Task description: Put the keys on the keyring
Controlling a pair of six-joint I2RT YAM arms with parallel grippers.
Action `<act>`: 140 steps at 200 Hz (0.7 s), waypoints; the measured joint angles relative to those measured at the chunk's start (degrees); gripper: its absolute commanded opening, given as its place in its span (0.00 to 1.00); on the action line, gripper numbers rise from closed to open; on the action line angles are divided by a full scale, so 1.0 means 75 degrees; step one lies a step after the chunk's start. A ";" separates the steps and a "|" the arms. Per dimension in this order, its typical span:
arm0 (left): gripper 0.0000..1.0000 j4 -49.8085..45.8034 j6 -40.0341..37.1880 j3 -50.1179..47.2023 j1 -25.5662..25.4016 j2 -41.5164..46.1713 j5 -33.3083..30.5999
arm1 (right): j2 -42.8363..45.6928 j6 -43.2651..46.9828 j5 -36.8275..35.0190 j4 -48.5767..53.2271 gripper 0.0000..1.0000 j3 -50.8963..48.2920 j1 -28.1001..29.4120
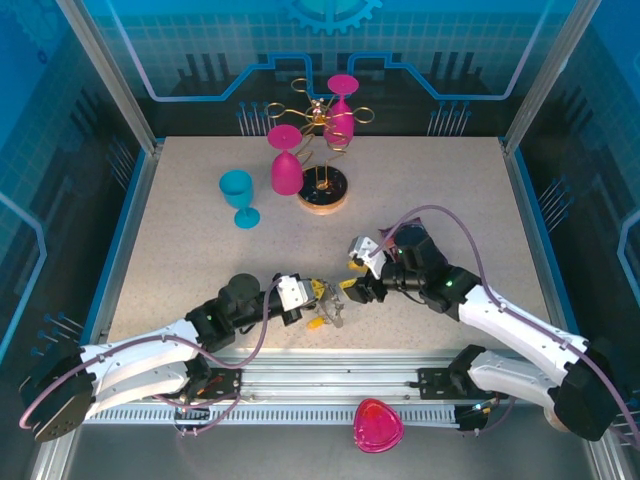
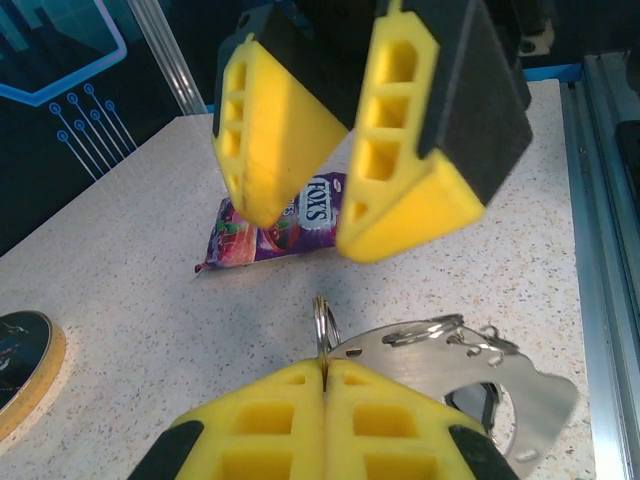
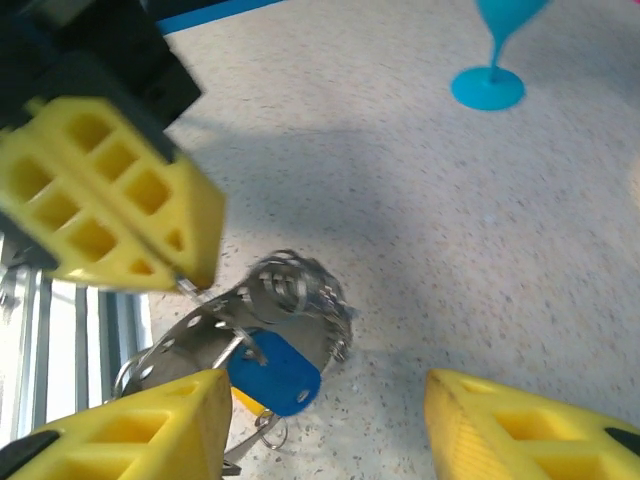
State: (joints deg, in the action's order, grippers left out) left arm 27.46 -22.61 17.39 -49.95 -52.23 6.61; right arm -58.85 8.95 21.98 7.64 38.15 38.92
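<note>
My left gripper [image 2: 325, 368] is shut on the keyring [image 2: 326, 322], a small silver split ring standing upright between its yellow pads. A flat silver metal plate [image 2: 490, 375] with holes and more rings hangs from that ring above the table. The keys hang under the plate: a blue-headed one [image 3: 278, 372] and a yellow head [image 3: 243, 400] peeking out beneath it. My right gripper [image 3: 325, 400] is open, its fingers close to the bunch without touching it. From above, the left gripper [image 1: 318, 295] and the right gripper [image 1: 352, 290] face each other closely over the bunch [image 1: 330, 312].
A purple snack packet [image 2: 270, 225] lies just beyond the right gripper's fingers. A cyan goblet [image 1: 238, 195] and a gold wire rack [image 1: 322, 150] with pink goblets stand at the back. A pink object [image 1: 378, 425] sits off the table's front rail.
</note>
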 measured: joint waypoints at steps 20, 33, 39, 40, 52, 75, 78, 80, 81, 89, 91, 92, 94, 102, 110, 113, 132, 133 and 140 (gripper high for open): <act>0.00 0.0058 0.0000 -0.0009 0.0000 -0.0003 0.0058 | -0.0012 0.0743 0.0431 -0.0236 0.43 -0.0070 0.0009; 0.00 0.0111 0.0000 -0.0035 0.0000 -0.0003 0.0093 | -0.0093 0.1122 0.0612 -0.0364 0.38 -0.0073 0.0009; 0.00 0.0128 0.0000 -0.0044 0.0000 -0.0003 0.0096 | -0.0157 0.1279 0.0682 -0.0414 0.38 -0.0073 0.0009; 0.00 0.0128 0.0000 -0.0047 0.0000 -0.0003 0.0099 | -0.0172 0.1285 0.0697 -0.0420 0.37 -0.0073 0.0009; 0.00 0.0157 0.0000 -0.0055 0.0000 -0.0017 0.0099 | -0.0332 0.1559 0.0793 -0.0472 0.36 -0.0073 0.0015; 0.00 0.0160 0.0000 -0.0058 0.0000 -0.0035 0.0099 | -0.0589 0.1888 0.0924 -0.0522 0.32 -0.0073 0.0058; 0.00 0.0160 0.0000 -0.0058 0.0000 -0.0035 0.0099 | -0.0612 0.1938 0.0947 -0.0527 0.32 -0.0073 0.0073; 0.00 0.0163 0.0000 -0.0058 0.0000 -0.0038 0.0099 | -0.0624 0.1938 0.0953 -0.0530 0.31 -0.0073 0.0079; 0.00 0.0163 0.0000 -0.0058 0.0000 -0.0038 0.0102 | -0.0629 0.1947 0.0959 -0.0530 0.31 -0.0073 0.0082; 0.00 0.0169 0.0000 -0.0058 0.0000 -0.0038 0.0102 | -0.0682 0.2049 0.0982 -0.0568 0.30 -0.0073 0.0119; 0.00 0.0172 0.0000 -0.0058 0.0000 -0.0038 0.0102 | -0.0697 0.2075 0.0994 -0.0577 0.29 -0.0073 0.0128; 0.00 0.0172 0.0000 -0.0058 0.0000 -0.0038 0.0102 | -0.0699 0.2075 0.0994 -0.0583 0.29 -0.0073 0.0131; 0.00 0.0175 0.0000 -0.0058 0.0000 -0.0041 0.0102 | -0.0708 0.2081 0.1000 -0.0597 0.29 -0.0073 0.0140; 0.00 0.0181 0.0000 -0.0058 0.0000 -0.0041 0.0102 | -0.0743 0.2136 0.1023 -0.0641 0.28 -0.0073 0.0166; 0.00 0.0184 0.0000 -0.0058 0.0000 -0.0041 0.0105 | -0.0775 0.2180 0.1055 -0.0714 0.26 -0.0073 0.0198; 0.00 0.0184 0.0000 -0.0058 0.0000 -0.0044 0.0105 | -0.0781 0.2186 0.1067 -0.0737 0.25 -0.0073 0.0207; 0.00 0.0184 0.0000 -0.0058 0.0000 -0.0047 0.0134 | -0.0831 0.2256 0.1142 -0.0880 0.18 -0.0073 0.0256; 0.00 0.0184 0.0000 -0.0058 0.0000 -0.0047 0.0134 | -0.0831 0.2244 0.1142 -0.0883 0.18 -0.0073 0.0256; 0.00 0.0184 0.0000 -0.0058 0.0000 -0.0047 0.0152 | -0.0854 0.2253 0.1166 -0.0924 0.16 -0.0073 0.0271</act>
State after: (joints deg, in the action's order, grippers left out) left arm 28.84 -22.61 16.95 -49.95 -52.58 7.75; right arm -65.25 25.85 30.72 0.71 37.60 40.95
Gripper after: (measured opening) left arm 0.054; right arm 0.187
